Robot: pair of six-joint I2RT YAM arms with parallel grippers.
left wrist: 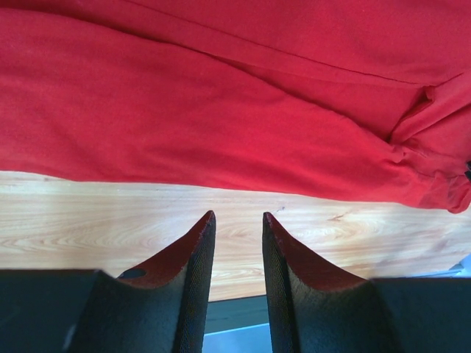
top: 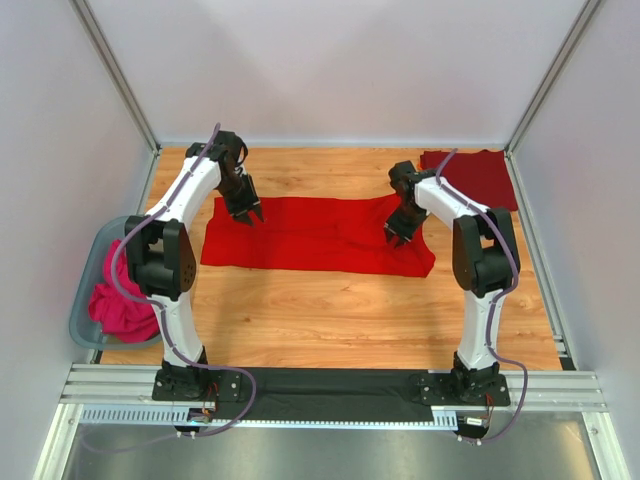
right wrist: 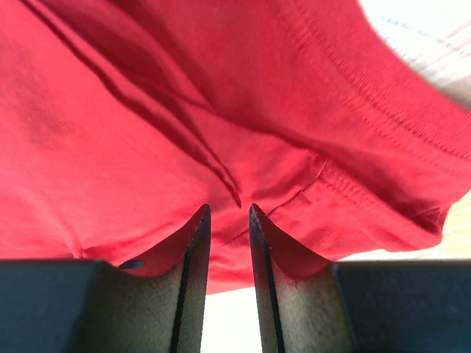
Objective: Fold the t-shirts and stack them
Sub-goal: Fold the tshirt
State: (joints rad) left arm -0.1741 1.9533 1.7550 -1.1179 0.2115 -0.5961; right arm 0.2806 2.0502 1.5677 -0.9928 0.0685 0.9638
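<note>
A bright red t-shirt (top: 315, 235) lies flattened in a long band across the middle of the wooden table. A darker maroon t-shirt (top: 470, 175) lies folded at the back right corner. My left gripper (top: 245, 212) hovers over the red shirt's left end. In the left wrist view it (left wrist: 237, 215) is open, with bare wood between its tips and the red cloth (left wrist: 221, 110) just beyond them. My right gripper (top: 397, 235) is low over the shirt's right end. Seen from the right wrist, it (right wrist: 229, 208) stands narrowly open above the wrinkled cloth (right wrist: 147, 132), and nothing sits between its fingers.
A grey-blue basket (top: 88, 262) holding a pink bundle of cloth (top: 122, 308) hangs off the table's left edge beside the left arm. White walls and metal posts close in the table on three sides. Bare wood (top: 330, 320) runs between the shirt and the arm bases.
</note>
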